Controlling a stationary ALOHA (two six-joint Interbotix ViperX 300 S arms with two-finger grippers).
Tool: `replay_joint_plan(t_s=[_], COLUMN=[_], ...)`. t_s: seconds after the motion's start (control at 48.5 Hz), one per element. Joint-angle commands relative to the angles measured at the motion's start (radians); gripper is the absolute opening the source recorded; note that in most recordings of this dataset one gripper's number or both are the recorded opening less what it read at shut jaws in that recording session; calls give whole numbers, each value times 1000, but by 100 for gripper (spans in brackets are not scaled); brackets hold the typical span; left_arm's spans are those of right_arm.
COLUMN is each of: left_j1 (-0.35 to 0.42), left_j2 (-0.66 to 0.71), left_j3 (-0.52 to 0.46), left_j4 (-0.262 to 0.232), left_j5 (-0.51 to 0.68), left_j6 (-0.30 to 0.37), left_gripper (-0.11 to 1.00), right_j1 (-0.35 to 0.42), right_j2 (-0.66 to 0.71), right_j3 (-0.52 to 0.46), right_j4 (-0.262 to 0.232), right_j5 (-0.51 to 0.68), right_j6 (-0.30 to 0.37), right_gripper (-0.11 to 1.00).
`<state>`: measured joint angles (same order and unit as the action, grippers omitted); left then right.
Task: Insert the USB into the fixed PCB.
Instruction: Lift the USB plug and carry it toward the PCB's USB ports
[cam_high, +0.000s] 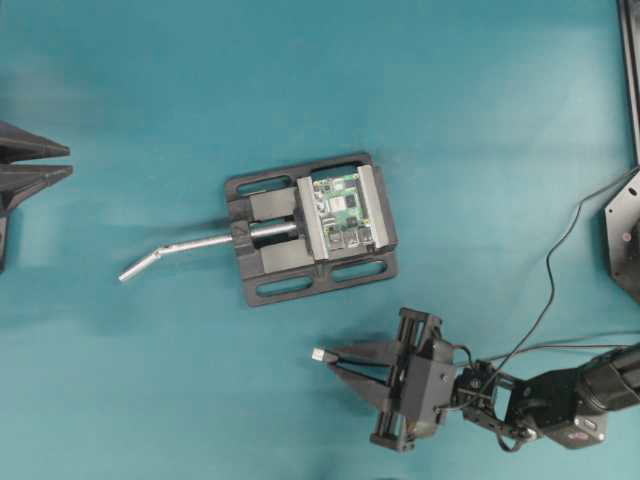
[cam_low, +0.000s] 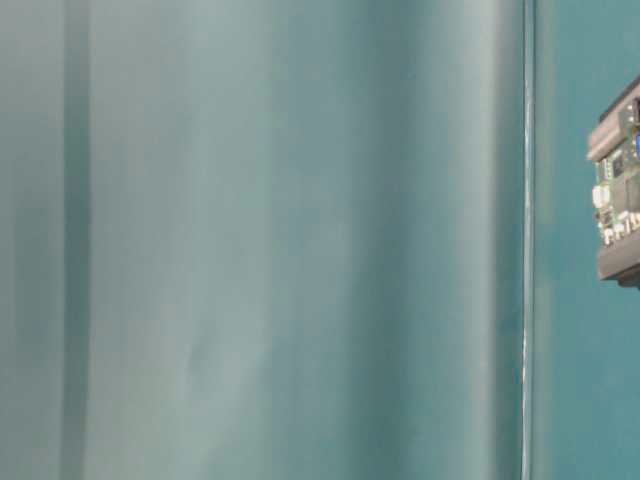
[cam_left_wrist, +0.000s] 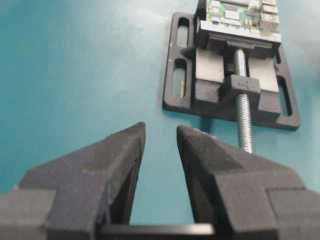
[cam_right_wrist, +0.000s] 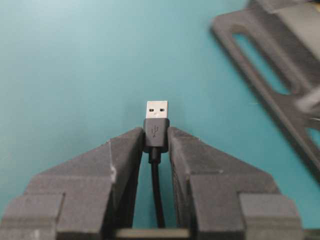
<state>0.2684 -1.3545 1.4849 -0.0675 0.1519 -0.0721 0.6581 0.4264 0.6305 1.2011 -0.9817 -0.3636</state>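
Teal table (cam_high: 150, 100) all round, nothing on it but a black vise (cam_high: 270, 265) w/ silver screw handle (cam_high: 175, 250) sticking out left. The fixed PCB (cam_high: 344, 212) sits clamped flat in the vise; its metal ports look to face the near edge, toward the right arm. Right gripper (cam_right_wrist: 156, 137) is clenched on the USB (cam_right_wrist: 156, 125) by its black body, silver tip poking clear past the fingertips, cable running back between the fingers. In the overhead view it's well apart from the board, tip pointing left, not at the ports. Left gripper (cam_left_wrist: 160, 135) is released, holding nothing, parked far left facing the vise handle. To do this well, I reckon: swing the tip round to face a port, level it w/ the slot, check which way up, then push straight and slow — grip is near the plug end, so any skew could jam it.
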Motion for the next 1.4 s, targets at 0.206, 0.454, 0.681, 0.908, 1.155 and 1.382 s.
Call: replay_joint_plan(t_s=[0.206,0.454,0.681,0.908,1.155,1.382], left_j1=[0,0,-2,0,0,0], left_j2=[8,9,8,8,8,8], left_j3=[-28,-28,-28,-28,-28,-28], left_j4=[3,5,3,3,3,3], left_j5=[-5,-5,-5,-5,-5,-5], left_j6=[-2,-2,-2,-2,-2,-2], left_gripper=[35,35,35,35,35,35], right_j1=[32,57,58,57,57,49], right_j2=[2,52,98,138,167,192], right_j3=[-77,-183,-270,-318,-373,-437], right_j4=[270,436,552,657,689,805], right_j5=[-152,-273,-374,-483,-571,-650], right_j6=[-72,-106,-106,-103,-94,-94], right_gripper=[21,22,21,21,21,21])
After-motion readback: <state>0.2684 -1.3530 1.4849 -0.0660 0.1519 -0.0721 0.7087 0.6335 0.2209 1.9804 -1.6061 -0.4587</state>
